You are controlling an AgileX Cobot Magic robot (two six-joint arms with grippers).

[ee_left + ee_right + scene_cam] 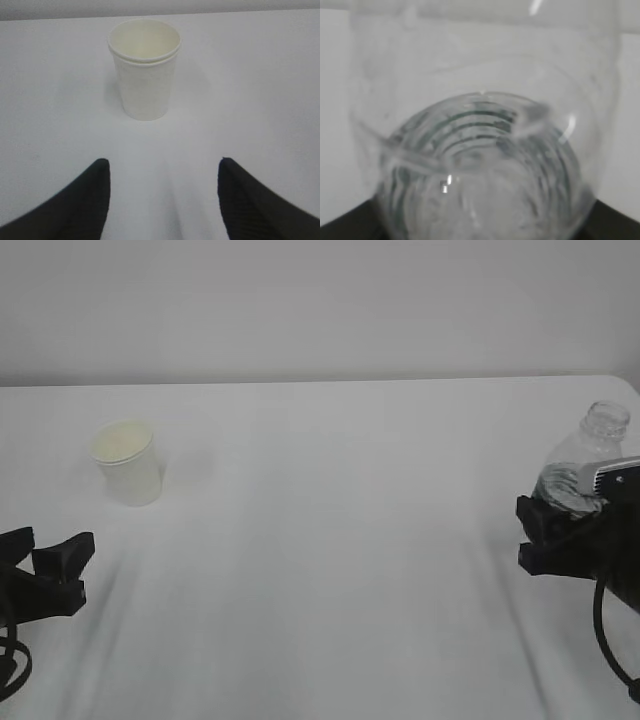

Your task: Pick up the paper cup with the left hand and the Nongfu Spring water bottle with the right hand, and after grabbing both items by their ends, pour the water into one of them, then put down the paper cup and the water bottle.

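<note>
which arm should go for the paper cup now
Left. Its open gripper points straight at the upright paper cup, which stands free ahead of it. The right gripper is across the table, closed around the water bottle.

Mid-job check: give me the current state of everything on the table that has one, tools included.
Paper cup: upright on the table, not held.
Water bottle: capless, tilted, held in the right tool.
Left tool: open, short of the cup, touching nothing.
Right tool: closed around the bottle's lower part.

Soft, even, hazy lighting; faint shadows; the right wrist view blurred.
</note>
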